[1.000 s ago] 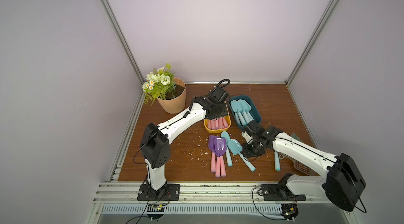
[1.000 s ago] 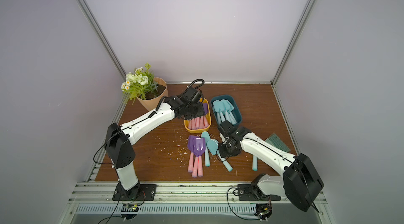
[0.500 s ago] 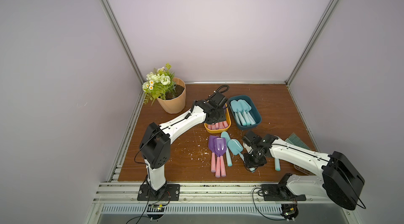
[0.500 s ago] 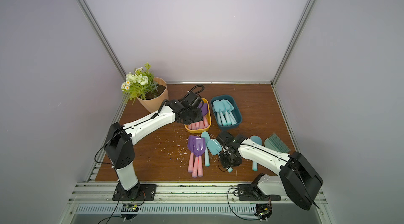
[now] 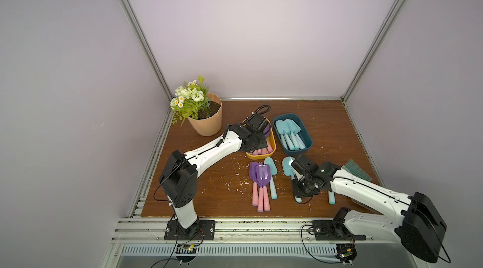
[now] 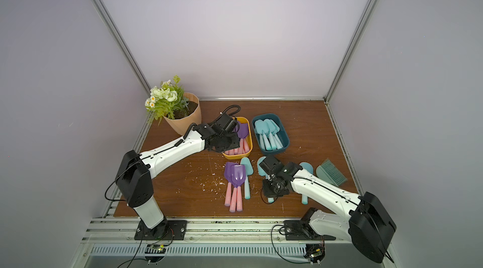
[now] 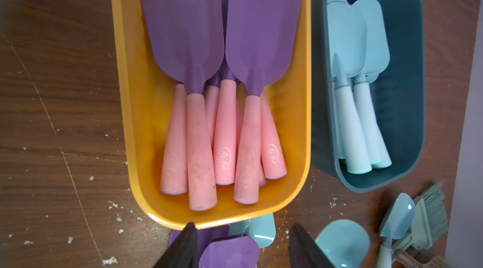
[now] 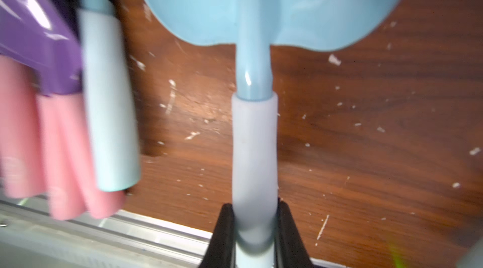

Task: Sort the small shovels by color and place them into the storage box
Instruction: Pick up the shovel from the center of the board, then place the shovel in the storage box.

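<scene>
My right gripper (image 8: 254, 206) is shut on the pale handle of an aqua shovel (image 8: 254, 136) with a rounded blade, low over the table in both top views (image 5: 303, 188) (image 6: 273, 188). Its blade (image 5: 287, 166) points toward the boxes. My left gripper (image 7: 244, 230) hangs open and empty over the near end of the yellow storage box (image 7: 122, 70), which holds several purple shovels (image 7: 183, 31) with pink handles. The dark blue box (image 5: 308, 141) holds several aqua shovels (image 5: 288, 129). Three purple shovels (image 5: 262, 175) and an aqua one (image 5: 270, 168) lie loose between the arms.
A flower pot (image 5: 206, 120) stands at the back left. A green brush (image 5: 355, 170) lies at the right edge, with another aqua shovel (image 6: 305, 167) beside it and a pale slotted thing close by. White chips litter the wood. The metal rail runs along the front.
My right gripper slid toward the front along the aqua shovel and shut on its handle. My left arm drew back from over the yellow box toward its near end.
</scene>
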Robot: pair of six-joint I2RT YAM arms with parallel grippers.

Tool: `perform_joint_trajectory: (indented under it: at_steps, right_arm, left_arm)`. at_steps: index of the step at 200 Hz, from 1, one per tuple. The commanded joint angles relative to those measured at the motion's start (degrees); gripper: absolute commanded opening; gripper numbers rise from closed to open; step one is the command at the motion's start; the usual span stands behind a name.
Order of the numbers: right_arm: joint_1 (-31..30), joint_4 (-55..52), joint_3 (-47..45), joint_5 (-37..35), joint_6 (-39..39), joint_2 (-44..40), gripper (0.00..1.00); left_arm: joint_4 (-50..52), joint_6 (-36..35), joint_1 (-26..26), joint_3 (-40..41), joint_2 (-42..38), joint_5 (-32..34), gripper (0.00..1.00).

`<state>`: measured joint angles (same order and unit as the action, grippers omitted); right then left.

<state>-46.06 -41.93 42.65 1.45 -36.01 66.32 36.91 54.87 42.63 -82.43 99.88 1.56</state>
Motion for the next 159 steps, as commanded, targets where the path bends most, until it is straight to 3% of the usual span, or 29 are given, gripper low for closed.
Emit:
perform_joint_trajectory:
  at_steps: [1,32,59,85,114,159]
  right_arm:
    - [-0.2,-2.1,7.3,-0.5,1.3,-0.6,0.00]
    - [1.8,-2.6,16.7,-1.8,4.2,2.8,0.00]
    - [10.8,-2.7,26.6,-1.5,10.6,11.0,0.00]
    - [16.5,-3.5,36.5,-5.8,14.6,20.6,0.00]
    - [18.4,-5.3,44.0,-8.2,18.1,29.8,0.00]
    - [19.2,-5.6,47.3,-8.0,21.8,38.3,0.01]
  left_arm:
    - [-1.1,0.6,-0.8,1.0,-1.3,0.7,0.58]
    - [-2.3,0.5,-1.1,1.9,-1.8,0.6,0.58]
    - [-3.1,0.5,-1.4,2.7,-2.5,0.5,0.58]
    - [-3.6,0.6,-1.5,4.1,-3.7,0.8,0.58]
    - [-4.0,1.3,-1.6,6.2,-5.3,0.8,0.58]
    - [-4.0,2.5,-1.8,8.7,-7.8,1.8,0.58]
